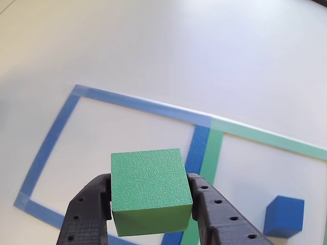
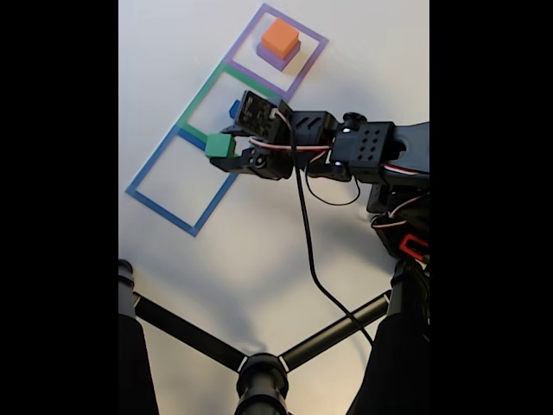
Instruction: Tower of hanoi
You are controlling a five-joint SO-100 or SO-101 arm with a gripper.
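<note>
A green cube sits clamped between the black fingers of my gripper, held in the air above the blue tape square. In the fixed view the same green cube hangs at the gripper tip over the border between the blue square and the green tape square. A blue cube rests inside the green square; in the fixed view the blue cube is mostly hidden behind the arm. An orange cube lies stacked on a purple cube in the purple tape square.
The three tape squares run in a row across the white table. Black tripod legs cross the fixed view's foreground. A black cable hangs from the arm.
</note>
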